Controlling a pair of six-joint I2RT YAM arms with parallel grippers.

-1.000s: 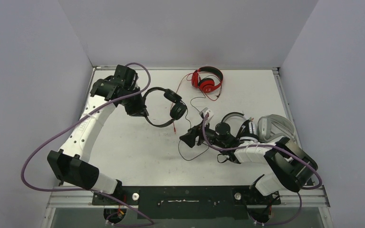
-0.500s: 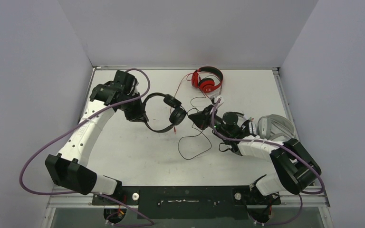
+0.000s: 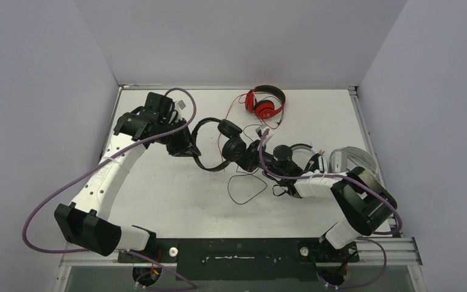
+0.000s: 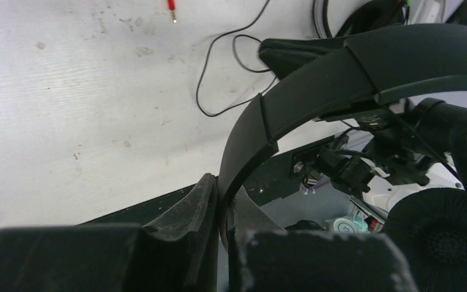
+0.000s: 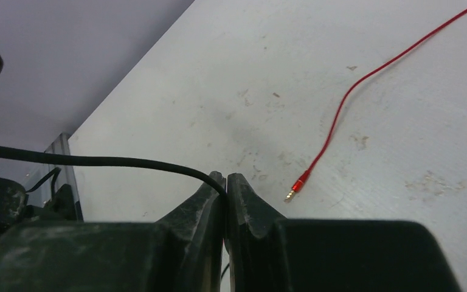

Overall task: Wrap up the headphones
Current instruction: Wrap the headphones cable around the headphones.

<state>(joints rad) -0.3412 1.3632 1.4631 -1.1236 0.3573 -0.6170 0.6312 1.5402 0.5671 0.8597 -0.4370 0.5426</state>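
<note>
**Supervisor:** Report any readable markings.

**Operator:** I can read none. Any print on the earcups is too small in all three views.

**Supervisor:** State the left gripper and its load.

**Operator:** In the overhead view my left gripper (image 3: 190, 148) sits left of centre. Its jaws are closed to a narrow slit on the black headphones (image 3: 210, 163). The left wrist view confirms the grip: the fingertips (image 4: 197, 207) pinch the smooth, matte, curved headband (image 4: 316, 91) edge-on. A round foam ear pad (image 4: 444, 243) fills the lower right corner.

**Supervisor:** State the right gripper.

**Operator:** My right gripper (image 3: 254, 149) sits at frame centre, just beside the black earcups. Its jaws are pressed together on the thin black cable (image 5: 97, 160), which enters the fingertips from the left of the right wrist view. A loose cable loop (image 3: 246, 188) lies on the table (image 3: 176, 201) just below this gripper in the overhead frame.

**Supervisor:** Locate the remaining headsets.

**Operator:** The red headphones (image 3: 264, 103) lie at top centre, well apart from both grippers. Their thin red cable (image 5: 352, 91) ends in a red plug (image 5: 296, 185) with a metal tip. The plug lies on the scuffed white surface just right of my right fingertips. The light grey headphones (image 3: 352, 159) and the white-and-black headphones (image 3: 316, 163) lie at the right, partly beneath my right arm.
</note>
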